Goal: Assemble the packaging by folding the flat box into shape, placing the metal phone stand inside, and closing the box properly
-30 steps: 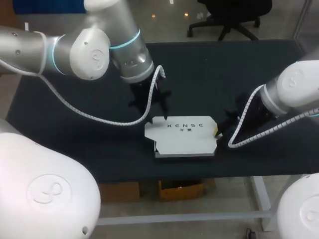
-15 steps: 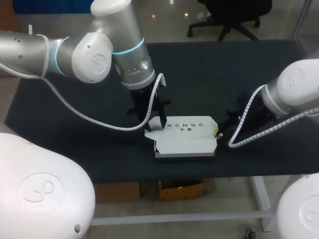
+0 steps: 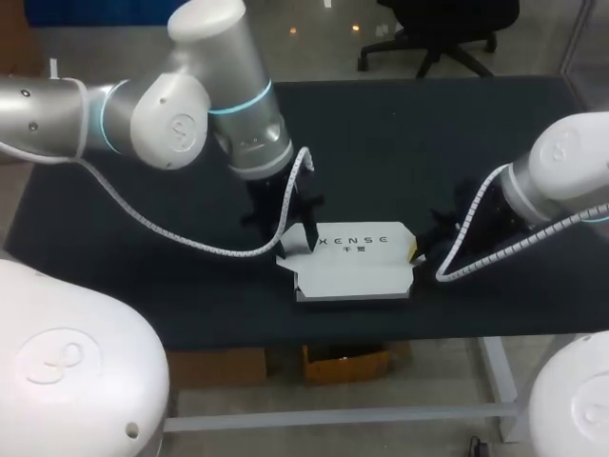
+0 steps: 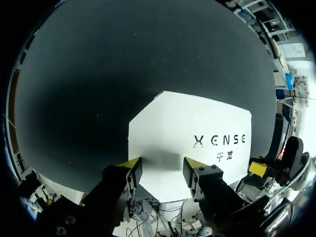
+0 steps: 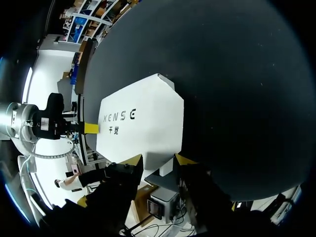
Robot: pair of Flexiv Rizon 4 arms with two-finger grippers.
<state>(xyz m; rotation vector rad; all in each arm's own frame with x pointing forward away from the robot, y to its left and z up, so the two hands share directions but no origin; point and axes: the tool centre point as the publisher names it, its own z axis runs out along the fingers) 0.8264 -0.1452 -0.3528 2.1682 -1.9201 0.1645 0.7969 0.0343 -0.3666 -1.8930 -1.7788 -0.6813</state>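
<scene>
A white box [image 3: 354, 262] lies flat on a black table [image 3: 143, 238], near the middle of its front edge, with dark lettering on its upper face. The corners are cut at an angle, and a small flap sticks out at the front left corner. The left arm comes in from the left, and the left gripper [image 4: 163, 165] points down at the box's left end. In the left wrist view its two yellow tips stand moderately apart over the box's near edge, with the white top face showing in the gap between them. They do not clamp it from two sides. The right arm comes in from the right, and the right gripper [image 5: 158, 160] sits low at the box's right end. In the right wrist view its yellow tips are also parted, with the box's narrow end lying in the gap. From above, one yellow tip shows just beside the right edge. Each wrist view shows the other gripper at the far end of the box.
</scene>
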